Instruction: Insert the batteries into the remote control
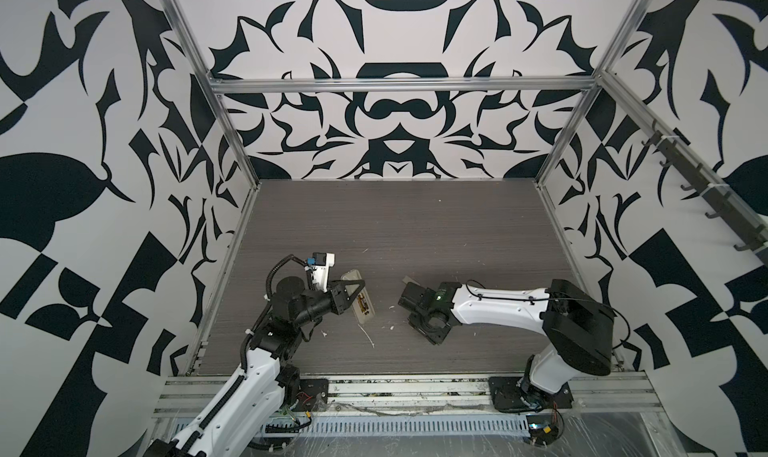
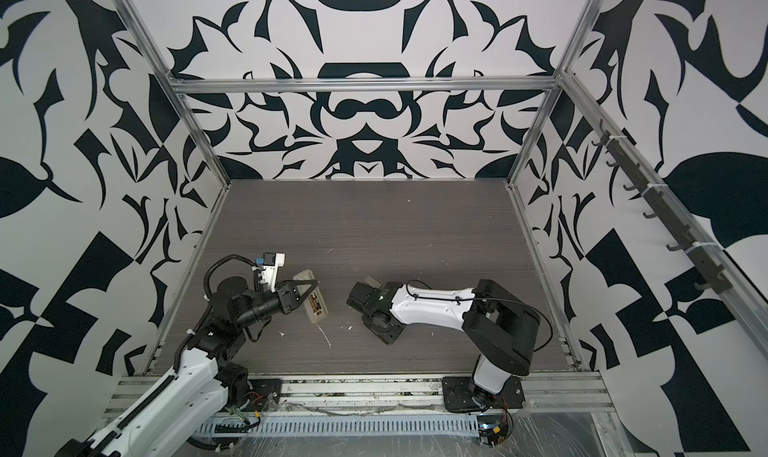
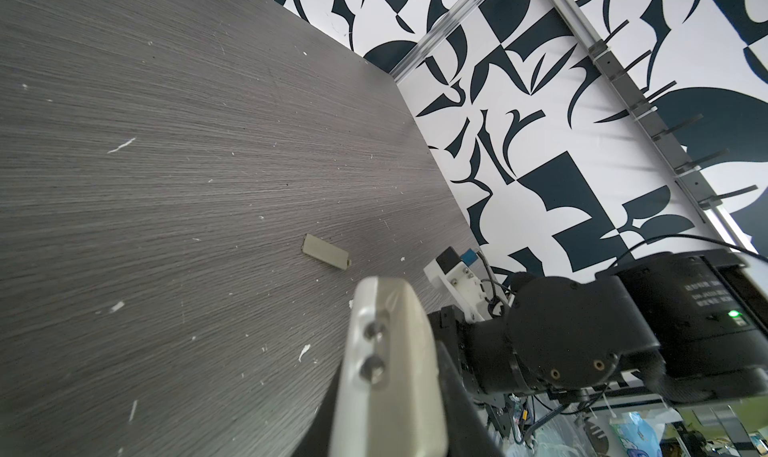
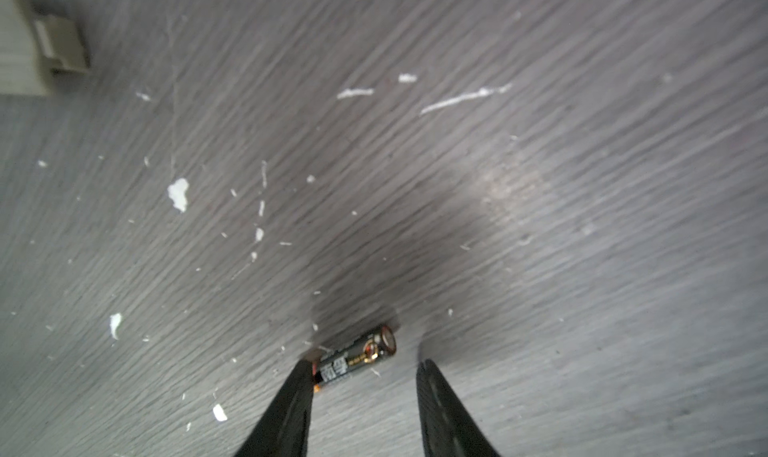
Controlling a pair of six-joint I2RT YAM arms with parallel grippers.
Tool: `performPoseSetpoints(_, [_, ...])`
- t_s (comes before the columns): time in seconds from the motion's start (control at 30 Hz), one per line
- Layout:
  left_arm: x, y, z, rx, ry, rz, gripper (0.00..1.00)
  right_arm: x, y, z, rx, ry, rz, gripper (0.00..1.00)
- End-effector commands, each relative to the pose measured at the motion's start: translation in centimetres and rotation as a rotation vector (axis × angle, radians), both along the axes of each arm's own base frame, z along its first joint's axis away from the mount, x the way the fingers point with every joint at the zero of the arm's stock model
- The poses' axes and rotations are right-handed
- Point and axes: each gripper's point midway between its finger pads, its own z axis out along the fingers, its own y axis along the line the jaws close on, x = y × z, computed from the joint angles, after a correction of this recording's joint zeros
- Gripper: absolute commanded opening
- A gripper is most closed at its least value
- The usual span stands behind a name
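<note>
1 loose battery [image 4: 355, 359], right wrist only

the table [image 4: 540, 184] looks like matt grey wood-grain laminate, scuffed and flecked with white scraps [image 4: 178, 193]. between the right gripper [image 4: 365, 364]'s matt black plastic fingers [image 4: 291, 409] lies a battery [image 4: 357, 356], wrapped in glossy dark foil with a coppery band. the remote control [image 3: 399, 351], between the left gripper [image 1: 358, 285]'s fingers, is smooth beige plastic with a faint sheen. beyond those fingertips, a loose cover [image 3: 326, 253] is matt beige plastic.
</note>
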Motion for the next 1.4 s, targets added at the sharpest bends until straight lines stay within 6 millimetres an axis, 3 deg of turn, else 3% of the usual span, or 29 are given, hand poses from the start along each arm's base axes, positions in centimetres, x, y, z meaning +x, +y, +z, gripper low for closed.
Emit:
performPoseSetpoints(0.0, [-0.1,0.1,0.1,0.001,-0.022,-0.001,0.00,0.3,0.4,0.5,0.005,-0.002,0.010,0.45])
performPoseSetpoints(0.27, [-0.2,0.2,0.2,0.001,-0.030,0.003,0.00,0.1,0.1,-0.3,-0.017,0.009,0.021,0.40])
performPoseSetpoints(0.5, [-0.2,0.3,0.0,0.006,-0.028,0.006,0.00,-0.2,-0.6,-1.1,-0.051,0.021,0.069,0.17])
performPoseSetpoints(0.7, [-0.2,0.2,-0.1,0.007,-0.020,0.001,0.00,-0.6,-1.2,-1.3,-0.090,0.033,0.157,0.06])
performPoseSetpoints(0.77, [-0.2,0.1,-0.1,0.007,-0.016,-0.001,0.00,-0.9,-1.4,-1.6,-0.104,0.050,0.223,0.00])
performPoseSetpoints(0.97, [-0.1,-0.2,-0.6,0.003,0.013,-0.014,0.00,-0.9,-1.6,-1.7,-0.201,0.113,0.563,0.00])
performPoseSetpoints(1.1, [0.0,-0.7,-0.8,-0.003,0.042,-0.041,0.00,0.7,-1.2,0.4,-0.294,0.032,0.795,0.00])
performPoseSetpoints(1.23, [0.1,-0.8,-1.1,0.002,0.052,-0.039,0.00,1.4,0.0,2.4,-0.243,-0.077,0.932,0.00])
performPoseSetpoints(1.37, [0.2,-0.7,-1.3,0.008,0.059,-0.030,0.00,1.3,0.0,2.7,-0.244,-0.085,1.032,0.00])
